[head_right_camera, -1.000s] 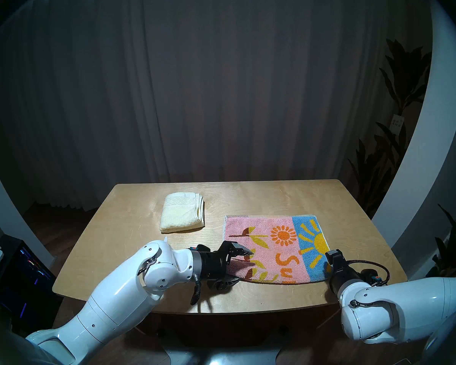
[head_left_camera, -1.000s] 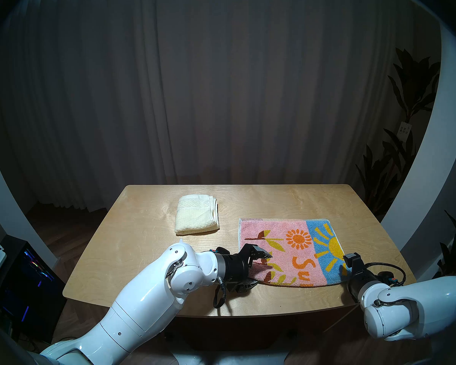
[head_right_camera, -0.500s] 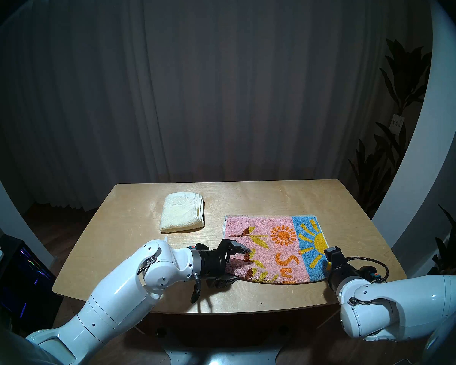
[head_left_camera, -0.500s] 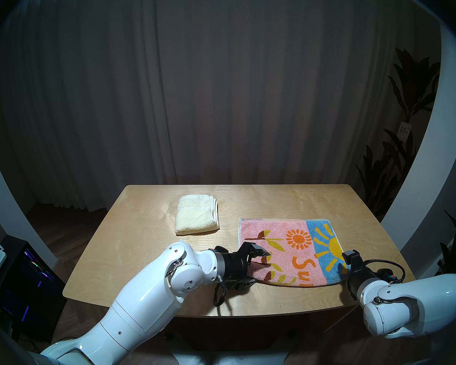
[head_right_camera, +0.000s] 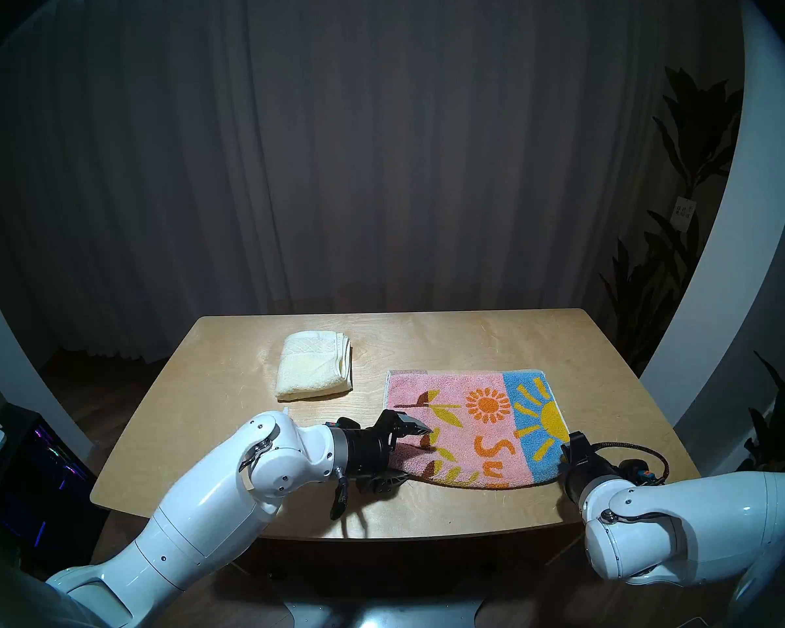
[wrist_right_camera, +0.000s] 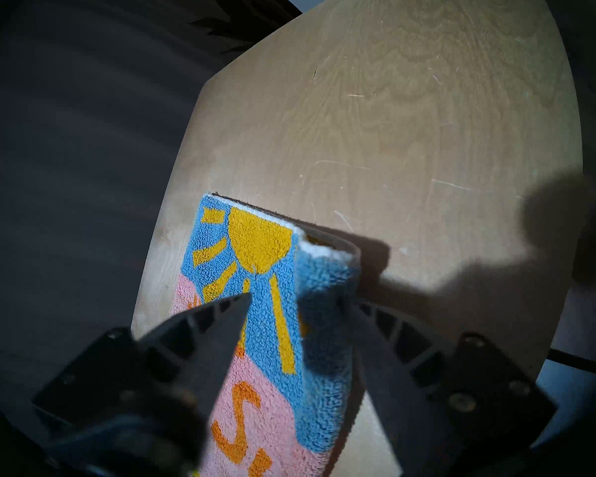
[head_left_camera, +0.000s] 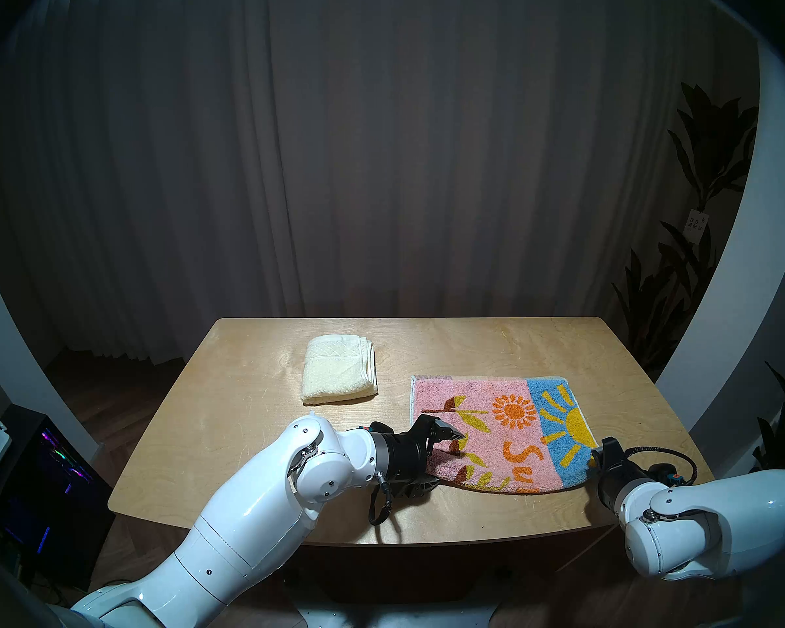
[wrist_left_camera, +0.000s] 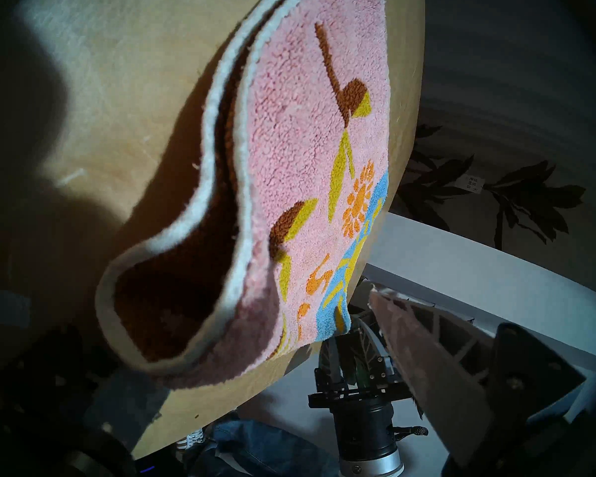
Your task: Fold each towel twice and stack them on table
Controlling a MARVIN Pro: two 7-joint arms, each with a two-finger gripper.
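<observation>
A cream-yellow towel (head_left_camera: 338, 369) lies folded at the table's (head_left_camera: 472, 346) far left. To the right lies the pink and blue towel (head_left_camera: 499, 432), folded once, with a sun, flowers and orange letters. My left gripper (head_left_camera: 447, 459) is open around this towel's near-left corner, one finger (wrist_left_camera: 427, 345) above it and one below. In the left wrist view the corner's two layers (wrist_left_camera: 186, 276) gape apart. My right gripper (wrist_right_camera: 298, 306) straddles the blue near-right corner (wrist_right_camera: 324, 294) with its fingers partway closed. Whether they pinch the cloth I cannot tell.
Bare plywood runs along the far edge and between the two towels. A dark curtain (head_left_camera: 381, 160) hangs behind the table. A computer tower (head_left_camera: 42, 477) with coloured lights stands on the floor at the left. Potted plants (head_left_camera: 699, 183) stand at the right.
The right gripper's fingers have come partway together around the blue corner, and its upper finger has dropped lower. The left arm has shifted only slightly and stays open.
</observation>
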